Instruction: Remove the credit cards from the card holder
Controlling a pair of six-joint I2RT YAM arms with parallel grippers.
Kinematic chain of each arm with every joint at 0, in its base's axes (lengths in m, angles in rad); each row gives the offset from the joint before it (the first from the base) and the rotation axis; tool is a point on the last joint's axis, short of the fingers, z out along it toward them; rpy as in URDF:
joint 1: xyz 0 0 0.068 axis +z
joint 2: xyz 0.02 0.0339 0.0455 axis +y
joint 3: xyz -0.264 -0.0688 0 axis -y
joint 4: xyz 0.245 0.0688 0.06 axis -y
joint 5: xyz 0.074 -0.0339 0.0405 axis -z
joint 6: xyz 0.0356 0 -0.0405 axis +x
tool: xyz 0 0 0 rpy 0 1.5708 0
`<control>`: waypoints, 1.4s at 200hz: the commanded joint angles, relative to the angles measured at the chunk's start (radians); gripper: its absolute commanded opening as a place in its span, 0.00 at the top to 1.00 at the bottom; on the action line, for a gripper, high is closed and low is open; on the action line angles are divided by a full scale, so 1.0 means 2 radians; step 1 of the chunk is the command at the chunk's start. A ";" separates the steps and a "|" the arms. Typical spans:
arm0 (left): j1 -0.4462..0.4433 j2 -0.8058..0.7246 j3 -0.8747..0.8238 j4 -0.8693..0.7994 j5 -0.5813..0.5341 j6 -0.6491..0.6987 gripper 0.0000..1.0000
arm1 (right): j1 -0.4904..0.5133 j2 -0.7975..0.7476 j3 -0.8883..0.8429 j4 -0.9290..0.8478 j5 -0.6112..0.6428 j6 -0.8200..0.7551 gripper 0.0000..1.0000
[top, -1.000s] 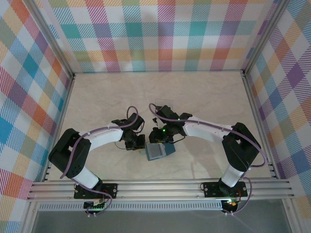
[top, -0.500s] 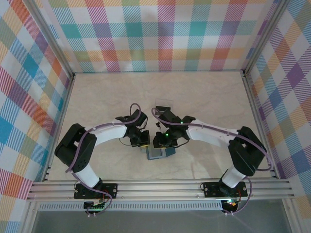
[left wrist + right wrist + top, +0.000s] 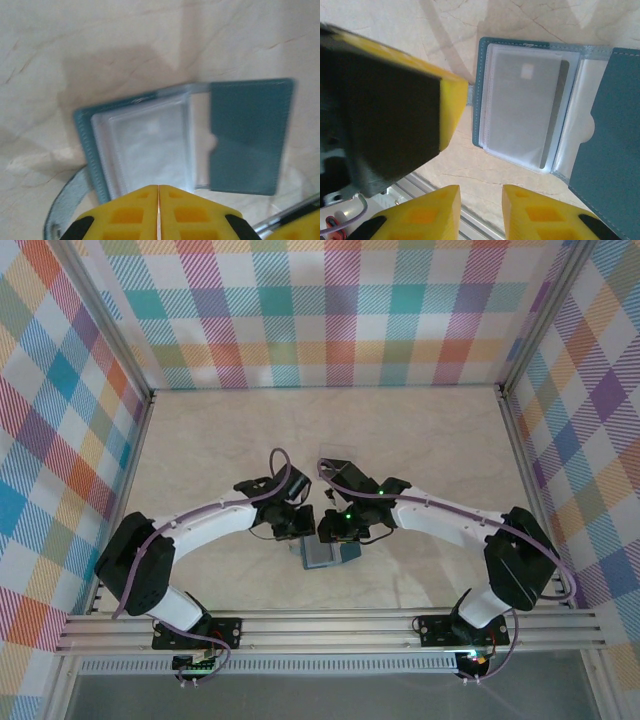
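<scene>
Step in hand, my read: lining up to pull the cards, one out already. The small teal bifold card holder (image 3: 605, 135) lies open, mid-right of the R wrist view, with a grey credit card (image 3: 525, 110) in its clear sleeve. The right gripper (image 3: 481, 195) is at the bottom edge, fingers slightly apart and empty. The left gripper (image 3: 158, 192) has fingers together, with the holder just above. Next: R pinches the card edge, L pins the holder.

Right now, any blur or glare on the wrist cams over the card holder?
Left wrist: card holder soft, clear sleeve washed out by glare, broad shadow on the table beyond it. Right wrist: holder crisp, stitching readable; yellow-black body at left out of focus. Top external: evenly lit, no glare.
</scene>
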 commanded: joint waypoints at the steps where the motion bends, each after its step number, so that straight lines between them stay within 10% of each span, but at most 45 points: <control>1: -0.001 0.000 -0.022 -0.021 -0.035 -0.014 0.91 | 0.001 0.011 0.004 -0.003 -0.015 0.006 0.71; 178: 0.006 0.042 -0.100 0.067 -0.006 -0.003 0.93 | 0.002 0.146 0.009 0.160 -0.110 0.078 0.76; 280: 0.007 0.046 -0.091 0.048 -0.014 -0.003 0.93 | 0.001 0.128 -0.014 0.112 -0.054 0.054 0.70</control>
